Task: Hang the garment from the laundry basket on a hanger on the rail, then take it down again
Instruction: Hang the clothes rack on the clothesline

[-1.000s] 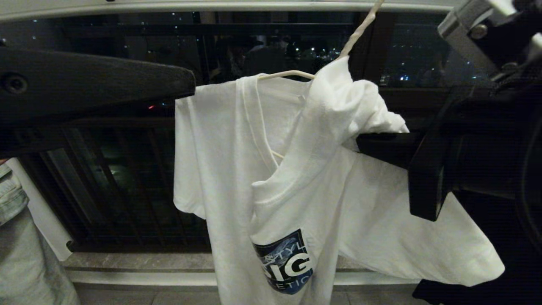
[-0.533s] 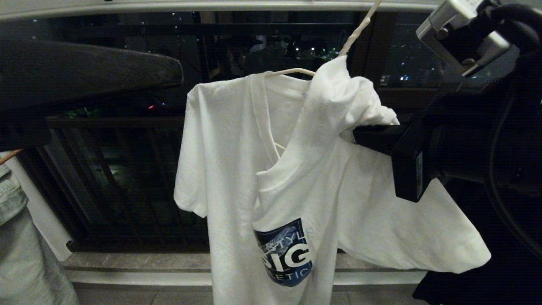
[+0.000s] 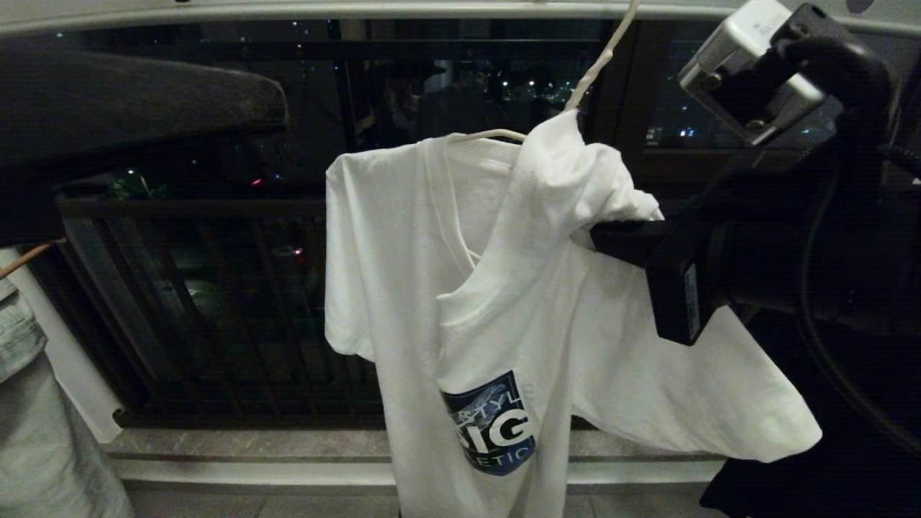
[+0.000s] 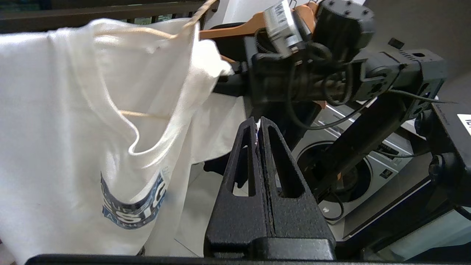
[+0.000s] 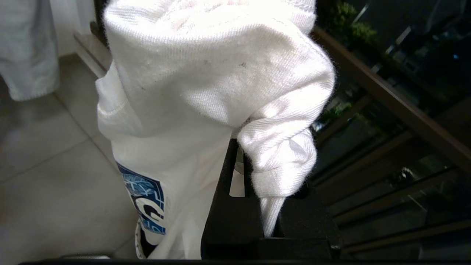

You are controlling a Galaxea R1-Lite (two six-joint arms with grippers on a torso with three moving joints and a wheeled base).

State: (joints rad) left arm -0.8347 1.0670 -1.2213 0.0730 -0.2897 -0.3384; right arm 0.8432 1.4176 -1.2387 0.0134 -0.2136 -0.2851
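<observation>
A pale denim garment [image 3: 29, 403] hangs beside dark balcony bars [image 3: 216, 316], above a stone ledge [image 3: 237, 446]

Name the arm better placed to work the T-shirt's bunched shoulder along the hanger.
Right: the right gripper is shut on the T-shirt beside the wire hanger; the left gripper is shut, empty, apart.

This was a home laundry balcony at night. A pale grey metal drying rail [image 3: 360, 10] ran overhead, with a white printed T-shirt [image 3: 504, 302] hanging from a thin off-white wire hanger [image 3: 604, 54]. Dark balcony railing bars [image 3: 216, 324] fronted distant city lights, a white front-loading washing machine [image 4: 368, 173] stood nearby, and pale floor tiles [image 5: 44, 176] lay below.
</observation>
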